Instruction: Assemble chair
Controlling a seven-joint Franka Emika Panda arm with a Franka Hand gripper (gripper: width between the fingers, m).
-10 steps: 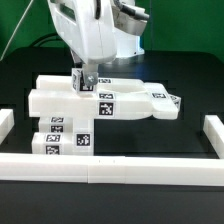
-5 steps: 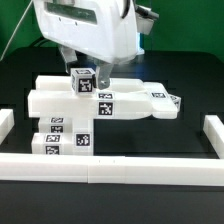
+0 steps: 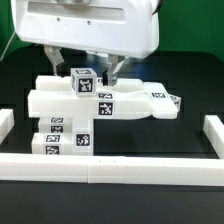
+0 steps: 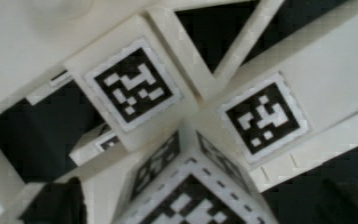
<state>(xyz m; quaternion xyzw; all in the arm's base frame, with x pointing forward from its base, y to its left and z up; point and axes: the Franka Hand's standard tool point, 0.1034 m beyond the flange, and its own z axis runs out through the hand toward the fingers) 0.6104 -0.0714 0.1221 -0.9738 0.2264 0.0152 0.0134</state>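
The chair is a group of white tagged parts in the exterior view: a broad flat panel (image 3: 60, 97), a long tagged piece (image 3: 140, 103) running to the exterior view's right, and lower tagged blocks (image 3: 65, 137) in front. A small tagged cube (image 3: 84, 82) stands on top of the panel. My gripper (image 3: 90, 67) is round the cube, open, with one dark finger (image 3: 64, 63) on each side. The wrist view is mostly filled by the white tagged parts at close range, with the cube at the bottom centre, its tag faces meeting at one corner. My fingers do not show clearly there.
White border rails run along the front (image 3: 110, 168), the exterior view's left (image 3: 5, 124) and its right (image 3: 212, 130). The large white robot housing (image 3: 90, 25) fills the top of the exterior view and hides what lies behind the chair parts.
The gripper was shut round the cube a second ago. It has opened and let go, and the cube stays standing on the panel.
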